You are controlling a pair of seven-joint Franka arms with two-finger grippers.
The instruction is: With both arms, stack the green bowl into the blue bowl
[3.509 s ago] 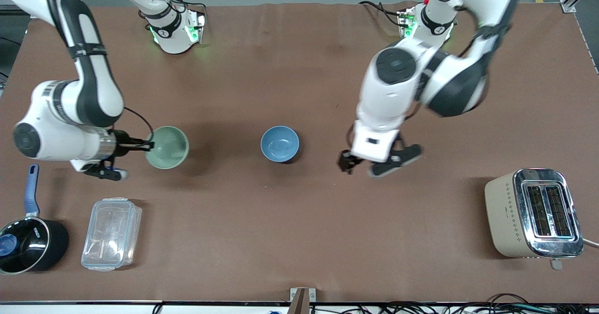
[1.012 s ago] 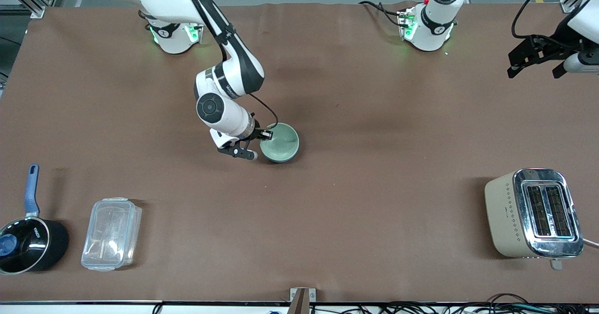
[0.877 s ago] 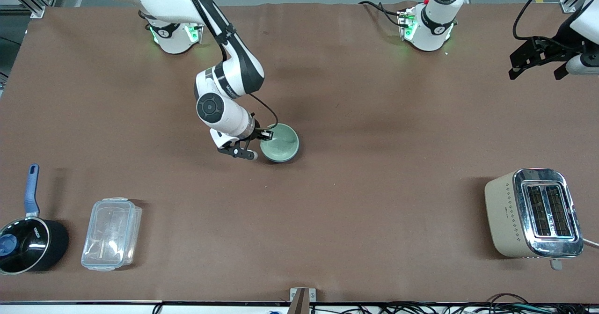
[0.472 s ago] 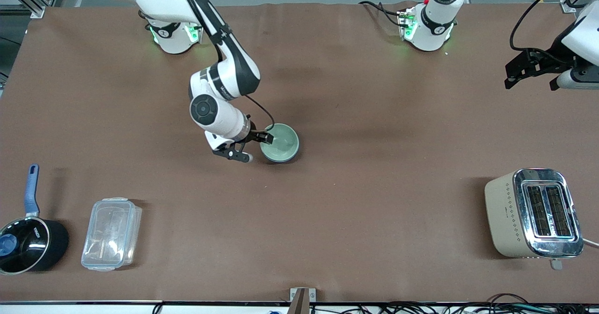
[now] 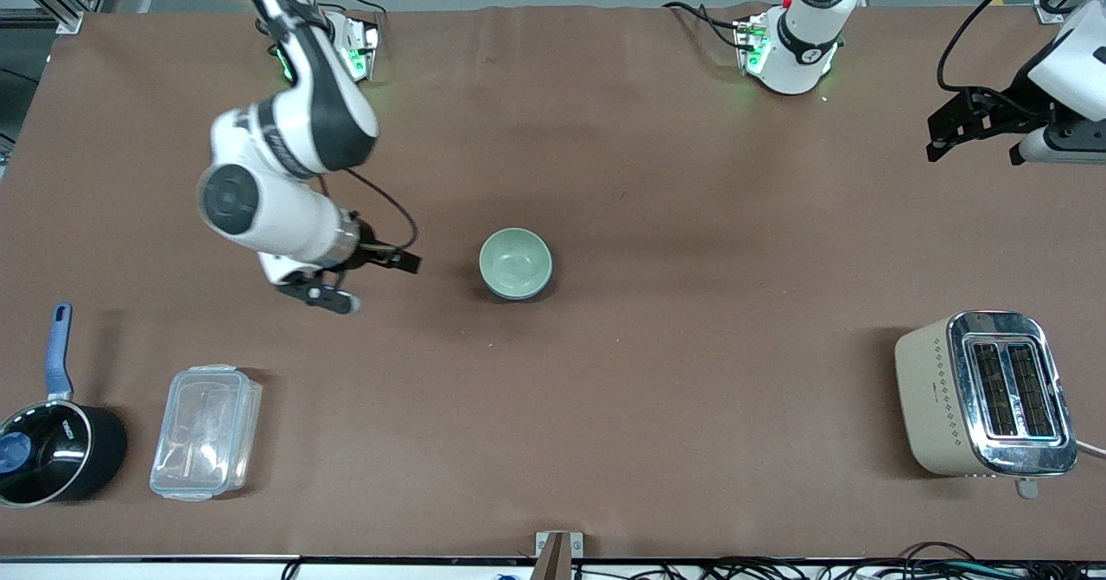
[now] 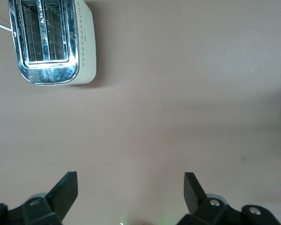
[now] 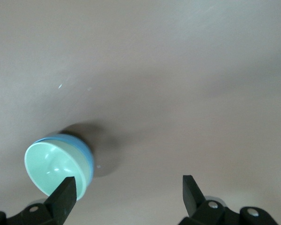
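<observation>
Fingers (image 7: 63,192) spread, right gripper (image 5: 376,279) over bare brown table (image 5: 691,347)

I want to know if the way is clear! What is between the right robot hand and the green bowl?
Nothing: only bare brown table lies between the open right gripper and the green bowl, which sits nested in the blue bowl. The front view shows it.

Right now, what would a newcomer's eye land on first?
The green bowl nested inside the blue bowl at the table's middle. The right gripper hangs open beside the stack, toward the right arm's end, holding nothing. The left gripper waits open, up near the toaster's end.
</observation>
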